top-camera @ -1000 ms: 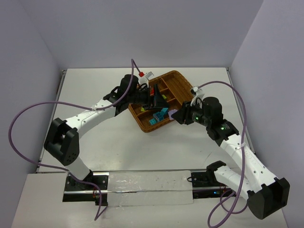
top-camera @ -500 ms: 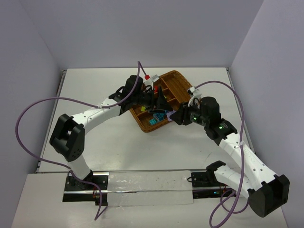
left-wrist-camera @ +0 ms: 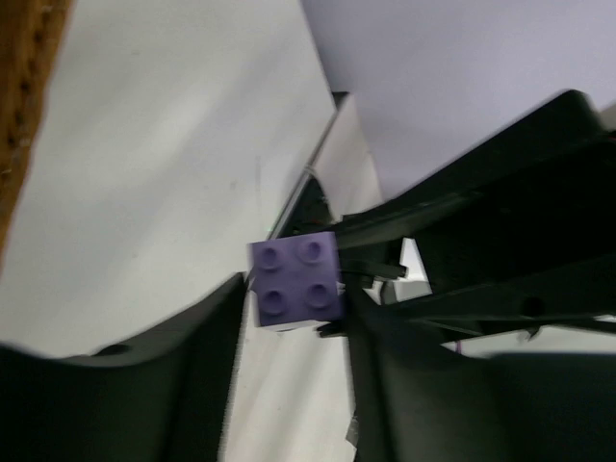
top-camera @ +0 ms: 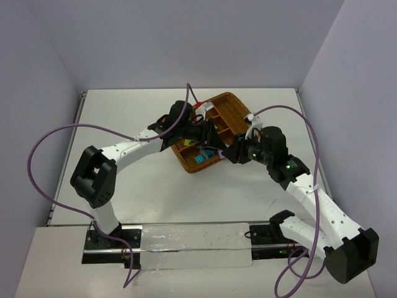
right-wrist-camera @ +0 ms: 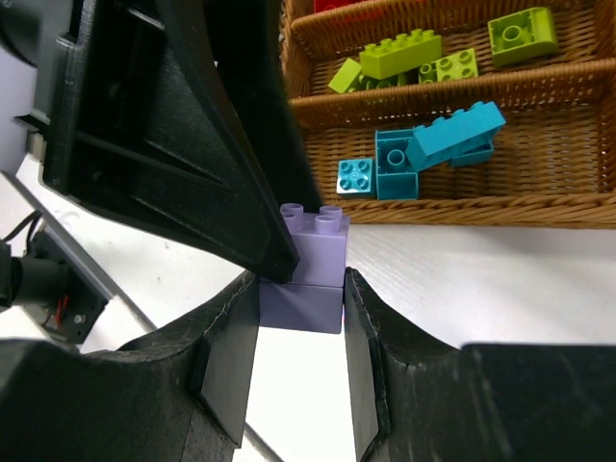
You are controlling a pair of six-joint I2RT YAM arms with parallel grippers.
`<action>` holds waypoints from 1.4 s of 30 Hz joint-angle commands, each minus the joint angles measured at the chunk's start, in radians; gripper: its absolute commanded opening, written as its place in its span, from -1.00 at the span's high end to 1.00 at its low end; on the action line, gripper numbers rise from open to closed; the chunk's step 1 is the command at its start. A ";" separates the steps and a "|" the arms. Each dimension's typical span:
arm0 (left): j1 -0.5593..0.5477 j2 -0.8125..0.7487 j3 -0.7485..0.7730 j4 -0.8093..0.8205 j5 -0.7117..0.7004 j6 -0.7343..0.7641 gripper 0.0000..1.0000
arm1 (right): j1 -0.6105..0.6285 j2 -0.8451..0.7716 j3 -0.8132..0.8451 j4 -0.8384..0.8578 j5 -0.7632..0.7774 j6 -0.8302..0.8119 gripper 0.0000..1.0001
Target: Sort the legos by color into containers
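Two purple legos are stacked: the lower one sits between the fingers of my right gripper, which is shut on it just off the tray's near edge. The upper purple lego is between the tips of my left gripper, which is closing on it; its studded face shows in the left wrist view. Both grippers meet at the tray's near right side, left gripper, right gripper. The wicker tray holds cyan legos in one slot and yellow-green legos in the slot behind.
A red lego shows at the top edge in a farther slot. The tray's woven front wall lies right behind the purple stack. Purple cables loop over the table on both sides. White table surface surrounds the tray.
My left gripper has moved slightly right, to the purple stack, and is closing on its upper brick. The right gripper has kept its grip and barely moved.
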State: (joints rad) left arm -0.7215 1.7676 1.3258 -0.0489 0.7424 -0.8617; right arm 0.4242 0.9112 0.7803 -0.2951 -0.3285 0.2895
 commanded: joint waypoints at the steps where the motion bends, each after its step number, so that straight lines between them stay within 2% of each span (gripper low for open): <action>1: -0.009 0.002 0.033 0.040 0.043 -0.004 0.34 | 0.011 -0.009 0.047 0.025 0.016 -0.016 1.00; 2: -0.010 0.003 0.032 0.039 0.041 -0.005 0.60 | 0.012 -0.008 0.047 0.025 0.015 -0.015 1.00; 3: -0.010 0.003 0.033 0.039 0.039 -0.005 0.77 | 0.014 -0.010 0.049 0.025 0.014 -0.015 1.00; 5: -0.010 0.004 0.036 0.034 0.029 -0.006 0.98 | 0.015 -0.011 0.051 0.022 0.021 -0.016 1.00; 6: -0.009 0.002 0.038 0.031 0.020 -0.005 1.00 | 0.015 -0.012 0.050 0.018 0.025 -0.016 1.00; 9: -0.010 -0.007 0.041 0.009 -0.025 0.000 1.00 | 0.016 -0.014 0.054 0.003 0.046 -0.016 0.60; 12: -0.009 -0.014 0.047 -0.010 -0.056 0.005 1.00 | 0.016 -0.016 0.062 -0.020 0.069 -0.012 -0.04; 14: -0.009 -0.018 0.048 -0.016 -0.071 0.005 1.00 | 0.016 -0.018 0.063 -0.026 0.078 -0.011 -0.18; 19: -0.006 -0.025 0.046 -0.016 -0.084 -0.002 1.00 | 0.016 -0.018 0.057 -0.023 0.090 -0.010 -0.35; 39: -0.004 -0.043 0.050 -0.007 -0.069 -0.005 1.00 | 0.038 0.052 0.045 0.021 0.050 -0.024 -0.25; 40: -0.003 -0.044 0.050 -0.009 -0.070 -0.005 1.00 | 0.039 0.056 0.048 0.022 0.049 -0.025 -0.23; 42: -0.003 -0.044 0.050 -0.010 -0.071 -0.005 1.00 | 0.044 0.064 0.052 0.022 0.051 -0.025 -0.06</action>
State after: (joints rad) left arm -0.7292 1.7672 1.3285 -0.0711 0.6628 -0.8745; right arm 0.4530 0.9649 0.7925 -0.3214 -0.2720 0.2783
